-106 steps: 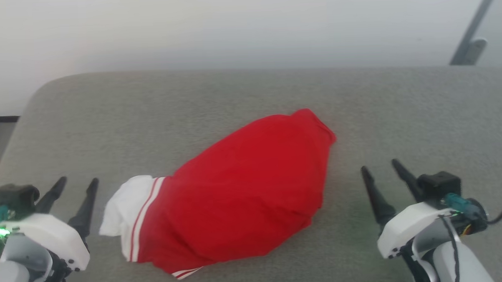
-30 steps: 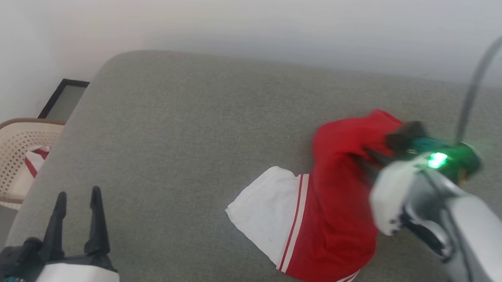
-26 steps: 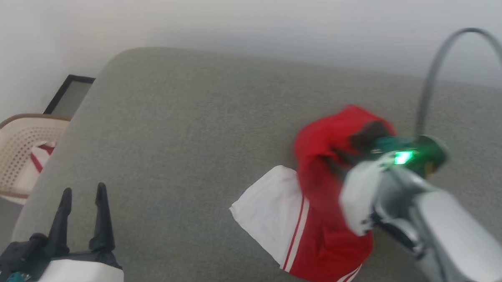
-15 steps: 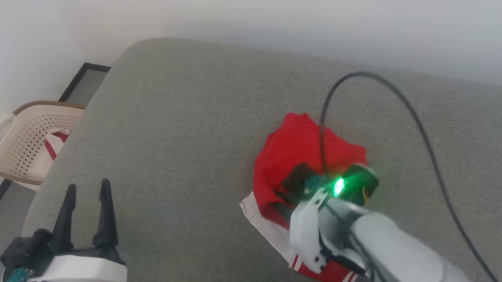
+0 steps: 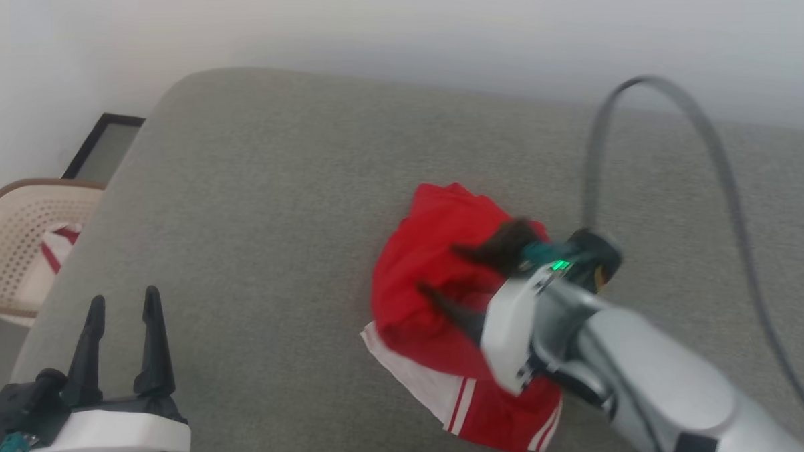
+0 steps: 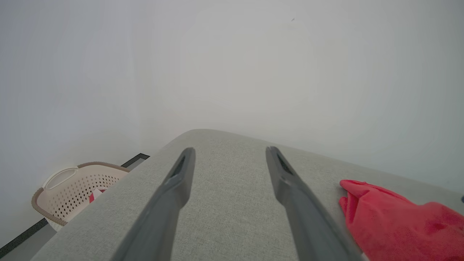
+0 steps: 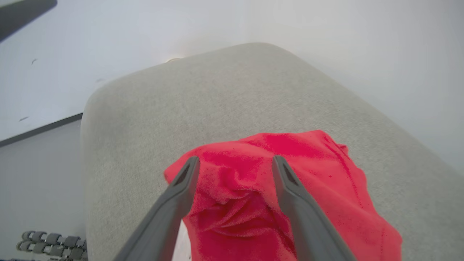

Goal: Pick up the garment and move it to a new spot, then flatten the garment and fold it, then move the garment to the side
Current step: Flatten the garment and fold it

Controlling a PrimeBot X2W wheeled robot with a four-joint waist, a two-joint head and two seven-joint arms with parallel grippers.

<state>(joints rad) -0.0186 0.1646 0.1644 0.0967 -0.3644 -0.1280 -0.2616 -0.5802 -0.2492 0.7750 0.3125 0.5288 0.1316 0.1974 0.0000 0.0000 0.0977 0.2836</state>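
Observation:
The garment (image 5: 437,278), a bright red T-shirt with a white sleeve edged in stripes, lies bunched in a heap on the grey cushioned surface (image 5: 274,190). My right gripper (image 5: 445,272) is open just over the heap, its dark fingers spread across the red folds. In the right wrist view, the right gripper (image 7: 235,159) straddles a ridge of the garment (image 7: 326,181) without pinching it. My left gripper (image 5: 124,299) stands open and empty at the lower left, well clear of the cloth. The left gripper (image 6: 230,150) points across bare cushion in its own wrist view, with the garment (image 6: 398,221) off to the right.
A beige perforated basket (image 5: 15,246) holding a red-and-white cloth scrap (image 5: 55,248) stands on the floor beyond the cushion's left edge. A dark skirting strip runs along the wall. A grey cable (image 5: 638,84) arcs over my right arm.
My right gripper, open at the garment a second ago, has moved and is still open. The left gripper has stayed open. The head camera shifted slightly.

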